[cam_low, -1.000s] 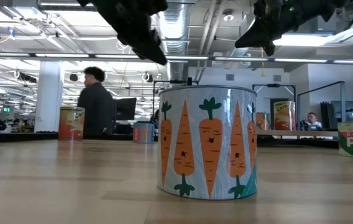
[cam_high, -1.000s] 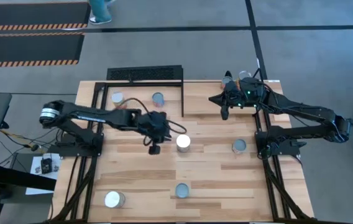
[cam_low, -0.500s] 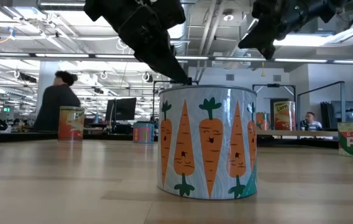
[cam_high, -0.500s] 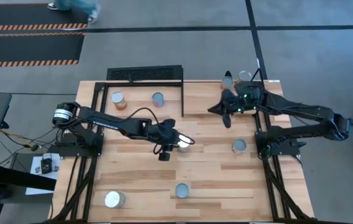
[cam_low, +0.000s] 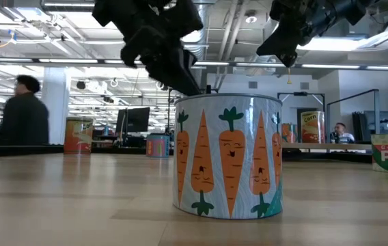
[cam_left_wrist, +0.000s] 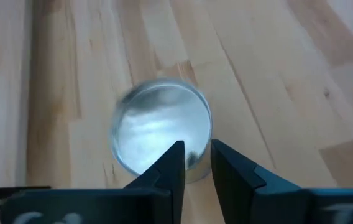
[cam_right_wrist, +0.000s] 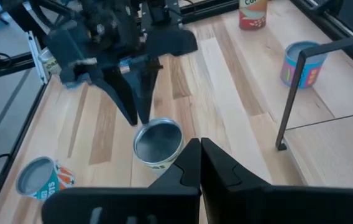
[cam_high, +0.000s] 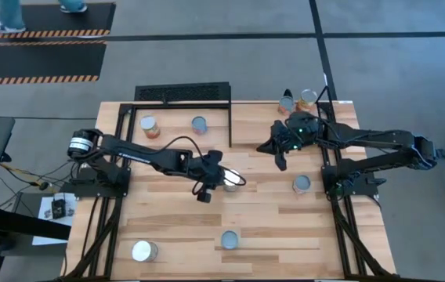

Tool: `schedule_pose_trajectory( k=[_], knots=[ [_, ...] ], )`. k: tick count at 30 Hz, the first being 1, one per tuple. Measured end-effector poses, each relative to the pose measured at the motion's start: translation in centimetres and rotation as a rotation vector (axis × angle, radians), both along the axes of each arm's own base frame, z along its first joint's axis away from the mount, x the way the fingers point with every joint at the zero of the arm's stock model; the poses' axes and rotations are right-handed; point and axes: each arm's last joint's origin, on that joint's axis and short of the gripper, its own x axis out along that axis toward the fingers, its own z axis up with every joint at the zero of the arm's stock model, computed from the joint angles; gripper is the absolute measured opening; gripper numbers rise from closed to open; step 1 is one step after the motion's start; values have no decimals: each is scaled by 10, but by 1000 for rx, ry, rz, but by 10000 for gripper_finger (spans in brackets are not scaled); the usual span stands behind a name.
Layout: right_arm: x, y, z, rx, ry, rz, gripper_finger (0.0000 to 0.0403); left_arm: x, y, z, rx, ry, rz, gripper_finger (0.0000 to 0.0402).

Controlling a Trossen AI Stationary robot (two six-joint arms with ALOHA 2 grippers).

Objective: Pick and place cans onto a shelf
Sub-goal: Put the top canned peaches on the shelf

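You are looking down at a light wood table (cam_high: 269, 227) on a grey floor. A person (cam_low: 23, 116) walks in the room behind it.

At the back, right of the middle, is the shelf (cam_high: 171, 129), a wood ledge with thin black bars. Two cans stand on the table to its left, one with an orange-red label (cam_high: 149, 126) and one with a grey top (cam_high: 199, 124). Near the front left edge of the table stands a can with a white top (cam_high: 142, 251).

Your left gripper (cam_high: 216, 175) is in the middle of the table, just over a silver-topped can (cam_high: 229, 181). Its fingers (cam_left_wrist: 175, 163) are almost together, with only a thin gap, and they hold nothing. Their tips sit over the can's rim.

A carrot can (cam_high: 229, 239) stands near the front edge, very close to the low camera.

Your right gripper (cam_high: 276, 149) hangs in the air over the far right part of the table. Its fingers (cam_right_wrist: 192, 163) are pressed together and hold nothing. One more can (cam_high: 302, 184) stands near the right side, and two cans (cam_high: 298, 99) stand at the far right edge.
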Motion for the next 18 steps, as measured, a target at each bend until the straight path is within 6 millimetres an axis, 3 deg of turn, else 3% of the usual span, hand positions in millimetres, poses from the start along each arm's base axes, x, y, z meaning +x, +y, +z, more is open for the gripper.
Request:
schedule_pose_trajectory(
  k=[9,14,18],
  knots=[
    [-1,-2,0,3,-2,-8,18,7,0,-11,46,12,-23,60],
    [0,-2,1,3,-9,-10,19,9,0,-6,33,18,-27,8],
    [-3,-1,4,-5,-20,-19,19,15,3,11,30,26,-19,2]
  ],
)
